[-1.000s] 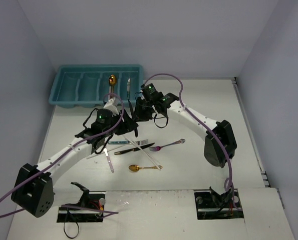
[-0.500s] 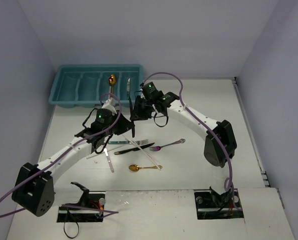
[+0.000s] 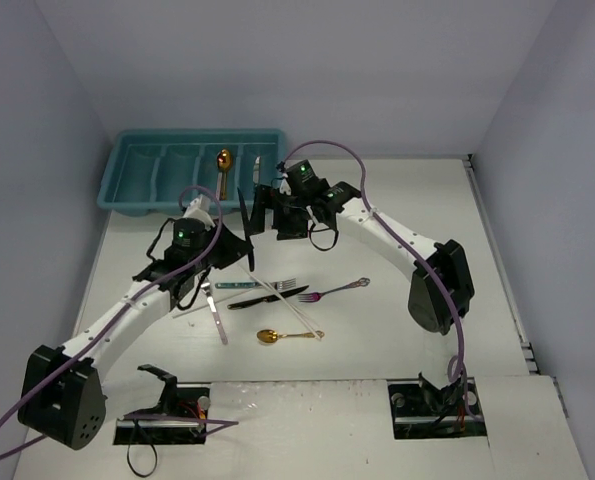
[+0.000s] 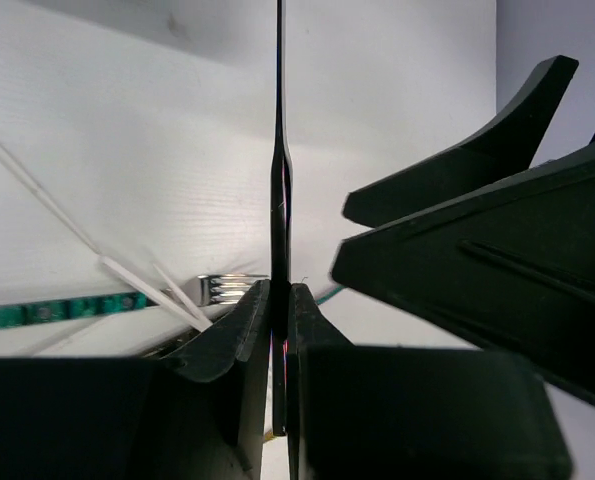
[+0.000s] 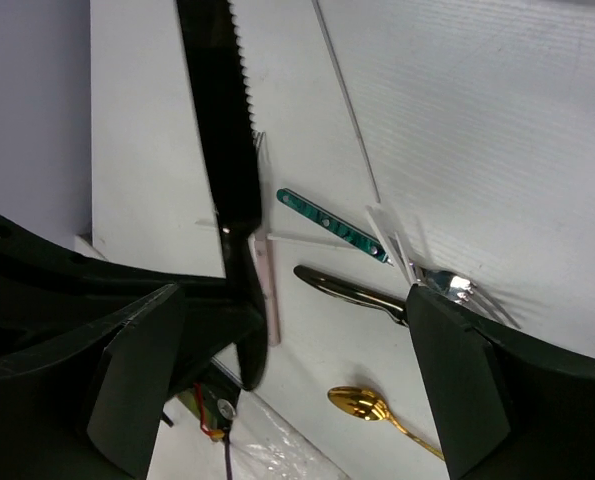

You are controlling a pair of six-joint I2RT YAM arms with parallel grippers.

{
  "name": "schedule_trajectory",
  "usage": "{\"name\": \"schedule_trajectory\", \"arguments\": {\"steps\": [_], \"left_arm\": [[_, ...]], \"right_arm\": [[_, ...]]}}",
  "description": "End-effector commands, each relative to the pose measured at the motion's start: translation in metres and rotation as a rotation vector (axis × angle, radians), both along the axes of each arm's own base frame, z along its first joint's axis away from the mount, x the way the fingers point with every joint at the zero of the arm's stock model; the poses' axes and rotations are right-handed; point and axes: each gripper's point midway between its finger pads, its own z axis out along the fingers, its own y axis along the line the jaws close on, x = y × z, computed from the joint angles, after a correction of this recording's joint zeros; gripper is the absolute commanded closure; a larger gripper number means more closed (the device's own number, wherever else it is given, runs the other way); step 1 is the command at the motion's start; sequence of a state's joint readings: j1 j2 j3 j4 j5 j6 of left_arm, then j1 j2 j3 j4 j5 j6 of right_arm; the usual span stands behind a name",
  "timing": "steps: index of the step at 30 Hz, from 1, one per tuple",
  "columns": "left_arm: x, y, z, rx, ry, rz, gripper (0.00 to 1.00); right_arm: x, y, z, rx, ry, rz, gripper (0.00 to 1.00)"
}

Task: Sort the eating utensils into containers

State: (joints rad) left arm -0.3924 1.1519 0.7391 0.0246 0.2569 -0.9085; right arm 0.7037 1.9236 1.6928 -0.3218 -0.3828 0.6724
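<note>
A black knife point(image 3: 247, 222) with a serrated blade point(image 5: 223, 120) stands upright above the table, and my left gripper point(image 3: 235, 247) point(image 4: 280, 300) is shut on its handle. My right gripper point(image 3: 268, 210) point(image 5: 297, 305) is open just right of the blade, its fingers point(image 4: 457, 130) apart from it. The teal tray point(image 3: 142, 190) with the containers lies at the back left; a gold spoon point(image 3: 223, 163) and a knife point(image 3: 257, 172) lie in its right-hand compartments. On the table lie a teal-handled fork point(image 5: 327, 225), a black-handled piece point(image 5: 352, 290), a gold spoon point(image 5: 362, 403) and white chopsticks point(image 4: 137, 285).
A purple-tinted fork point(image 3: 335, 291) lies right of the pile and a pale-handled piece point(image 3: 217, 318) lies at its left. Grey walls close in the table on three sides. Cables loop over both arms.
My right gripper has opened and let go of the black knife. My left gripper has shut on the knife and shifted it a little to the left.
</note>
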Motion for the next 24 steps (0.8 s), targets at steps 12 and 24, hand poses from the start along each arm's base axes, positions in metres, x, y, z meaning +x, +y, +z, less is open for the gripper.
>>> {"name": "schedule_trajectory", "arguments": {"steps": [12,24], "left_arm": [[0.084,0.154,0.097,0.58,-0.208,-0.064,1.0],[0.174,0.194,0.096,0.762,-0.292,-0.213,1.0]], "right_arm": [[0.069,-0.116,0.069,-0.069,-0.396,0.001,0.1],[0.066,-0.157,0.02,-0.257,-0.403,0.007,0.12]]}}
